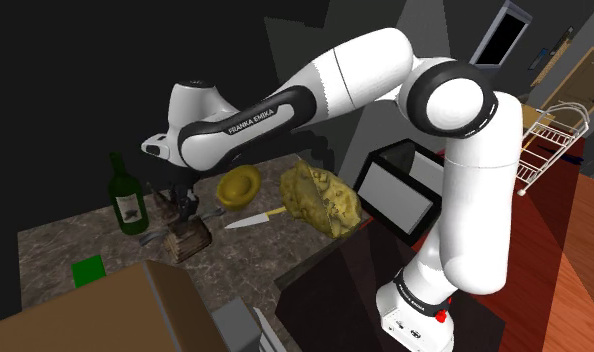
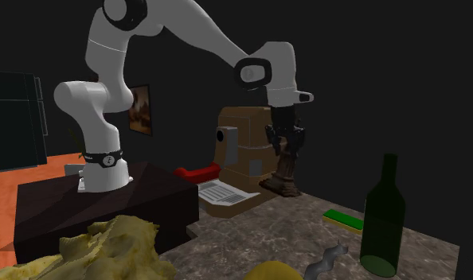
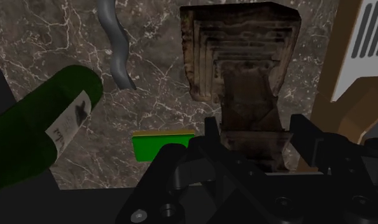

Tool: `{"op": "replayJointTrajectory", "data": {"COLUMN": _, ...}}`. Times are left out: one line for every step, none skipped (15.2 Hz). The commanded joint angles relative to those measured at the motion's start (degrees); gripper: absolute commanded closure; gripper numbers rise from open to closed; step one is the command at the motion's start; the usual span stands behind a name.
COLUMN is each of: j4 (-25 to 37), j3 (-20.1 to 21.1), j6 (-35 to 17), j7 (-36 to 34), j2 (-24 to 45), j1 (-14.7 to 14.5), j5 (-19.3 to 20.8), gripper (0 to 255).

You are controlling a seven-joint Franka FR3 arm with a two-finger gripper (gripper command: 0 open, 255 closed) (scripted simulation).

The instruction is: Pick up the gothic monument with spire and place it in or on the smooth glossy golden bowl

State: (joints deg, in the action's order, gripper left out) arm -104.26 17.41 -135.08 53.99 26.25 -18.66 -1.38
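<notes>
My hand (image 3: 254,137) is clamped on the gothic monument (image 3: 242,70): in the wrist view my two black fingers (image 3: 210,130) press against either side of its narrow upper part. The monument is dark brown and stepped. It stands upright with its broad base low over the counter (image 3: 162,76), though I cannot tell whether the base touches.

The counter is dark grey-brown stone with pale veins. A green bottle (image 1: 128,195) with a white label stands near the monument, on the shoulder view's left. A flat green piece (image 1: 87,269) lies toward the counter's near edge. A grey twisted strip (image 3: 114,44) lies on the stone between the bottle and the monument.

The golden bowl (image 1: 238,184) sits on the counter apart from the monument, up and to the shoulder view's right. A knife (image 1: 255,218) lies just in front of it. Beyond the knife is a lumpy yellow mass (image 1: 320,200).

A tall brown box (image 2: 243,155) stands behind the monument in the second exterior view, with a red handle-like piece (image 2: 197,172) at its side.

My black stand (image 2: 107,207) sits on an orange-red floor (image 2: 36,171). The walls are dark, with a framed picture (image 2: 141,110) on one. A white wire rack (image 1: 550,140) stands at the shoulder view's right.
</notes>
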Motion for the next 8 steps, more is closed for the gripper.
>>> {"op": "replayJointTrajectory", "data": {"j4": -0.39, "j3": -0.28, "j6": 0.49, "j7": 2.94, "j2": -0.6, "j1": 2.24, "j5": -0.72, "gripper": 255}}
{"op": "replayJointTrajectory", "data": {"j4": -0.38, "j3": -0.47, "j6": 0.71, "j7": 4.26, "j2": -0.66, "j1": 3.24, "j5": -0.98, "gripper": 255}}
{"op": "replayJointTrajectory", "data": {"j4": -0.31, "j3": -0.66, "j6": 0.96, "j7": 5.57, "j2": -0.67, "j1": 4.22, "j5": -1.23, "gripper": 255}}
{"op": "replayJointTrajectory", "data": {"j4": -0.17, "j3": -0.87, "j6": 1.23, "j7": 6.86, "j2": -0.63, "j1": 5.19, "j5": -1.47, "gripper": 255}}
{"op": "replayJointTrajectory", "data": {"j4": 0.05, "j3": -1.1, "j6": 1.54, "j7": 8.14, "j2": -0.56, "j1": 6.14, "j5": -1.68, "gripper": 255}}
{"op": "replayJointTrajectory", "data": {"j4": 0.33, "j3": -1.33, "j6": 1.87, "j7": 9.41, "j2": -0.44, "j1": 7.07, "j5": -1.88, "gripper": 255}}
{"op": "replayJointTrajectory", "data": {"j4": 0.68, "j3": -1.57, "j6": 2.23, "j7": 10.66, "j2": -0.28, "j1": 7.99, "j5": -2.06, "gripper": 255}}
{"op": "replayJointTrajectory", "data": {"j4": 1.1, "j3": -1.81, "j6": 2.62, "j7": 11.9, "j2": -0.07, "j1": 8.9, "j5": -2.23, "gripper": 255}}
